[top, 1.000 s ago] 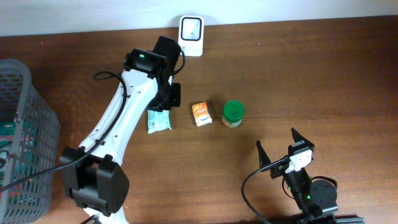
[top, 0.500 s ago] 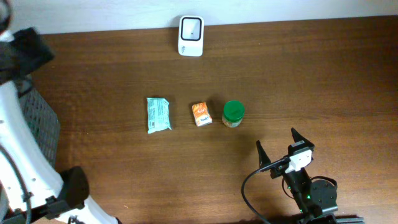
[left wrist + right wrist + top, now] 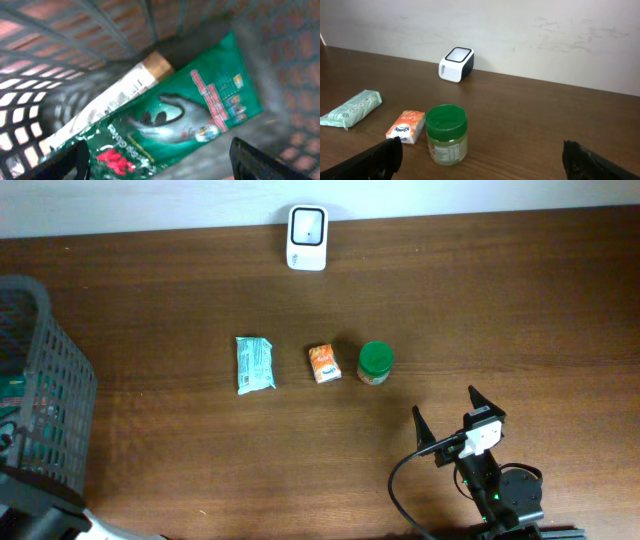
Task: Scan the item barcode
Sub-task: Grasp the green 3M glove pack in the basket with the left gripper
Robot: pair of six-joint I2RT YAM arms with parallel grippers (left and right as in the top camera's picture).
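Green packet (image 3: 190,115) in basket (image 3: 60,380), left gripper (image 3: 160,166) — spread

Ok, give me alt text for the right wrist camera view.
A green-lidded jar stands on a wooden table, a small orange packet and pale green pack to its left, a white scanner behind near the wall.

Open table (image 3: 500,300) between jar (image 3: 375,362) and scanner (image 3: 307,225)

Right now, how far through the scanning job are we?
Looks done: teal packet, orange box and green-lidded jar lie on the table. In hand: nothing; the left gripper hangs open over the green packet in the basket, the right gripper is open and empty. Remaining: green packet and the white box beside it lie in the basket, short of the scanner.
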